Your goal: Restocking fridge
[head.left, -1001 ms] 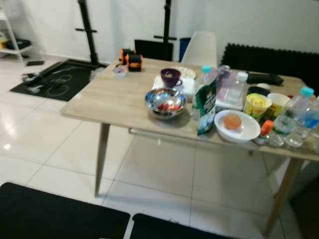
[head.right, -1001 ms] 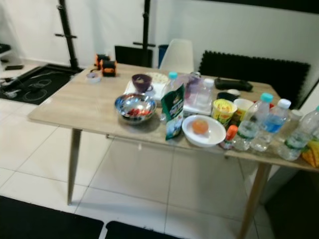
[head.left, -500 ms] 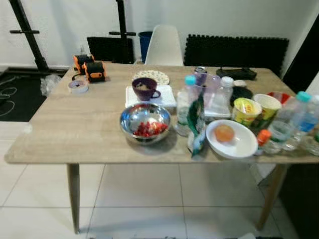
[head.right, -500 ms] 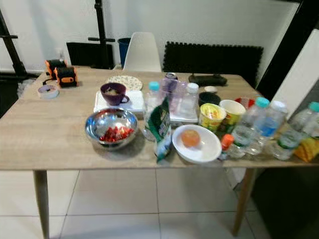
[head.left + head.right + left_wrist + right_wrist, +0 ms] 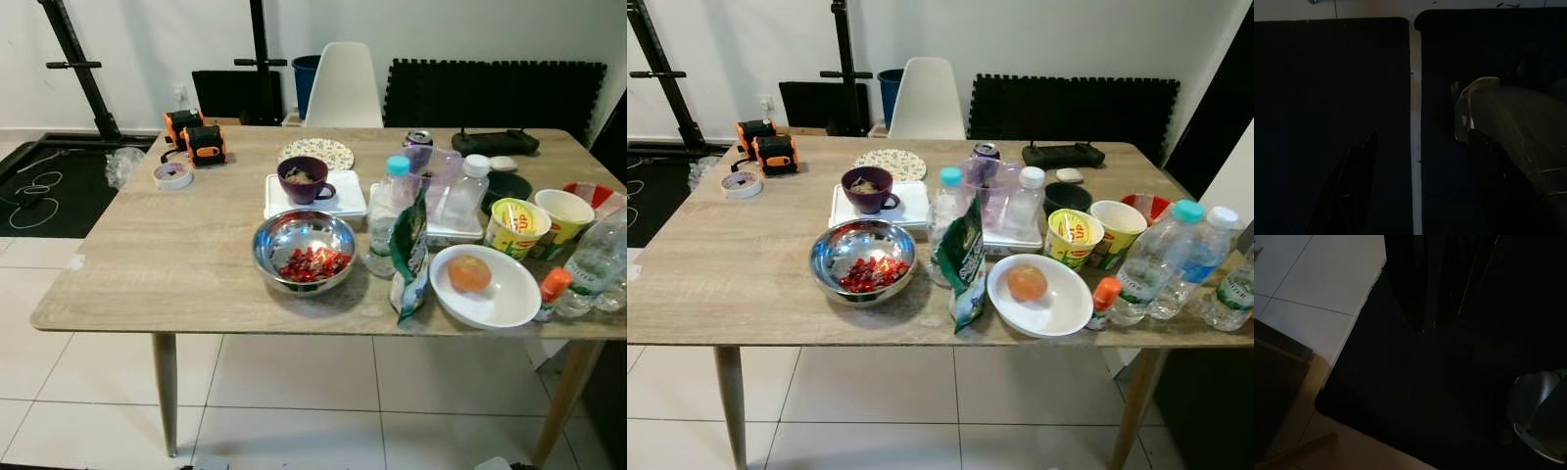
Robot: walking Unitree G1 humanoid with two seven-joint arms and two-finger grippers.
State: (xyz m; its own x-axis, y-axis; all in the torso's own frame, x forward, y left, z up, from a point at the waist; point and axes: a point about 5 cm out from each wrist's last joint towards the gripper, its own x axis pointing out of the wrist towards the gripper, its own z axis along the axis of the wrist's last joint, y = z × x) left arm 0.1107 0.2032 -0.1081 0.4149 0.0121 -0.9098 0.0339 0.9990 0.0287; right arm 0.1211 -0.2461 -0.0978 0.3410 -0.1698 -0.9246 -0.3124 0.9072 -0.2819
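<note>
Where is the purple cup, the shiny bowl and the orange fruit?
purple cup (image 5: 301, 181), left eye view, its front wall.
shiny bowl (image 5: 277, 244), left eye view, bare inner wall.
orange fruit (image 5: 1027, 282), right eye view, its middle.

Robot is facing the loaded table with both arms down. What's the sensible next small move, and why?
Probably step closer to the table and raise one arm toward a near-edge item, such as the steel bowl or the white bowl holding an orange fruit. Both wrist views face dark floor mats, so neither gripper is near any item.
</note>
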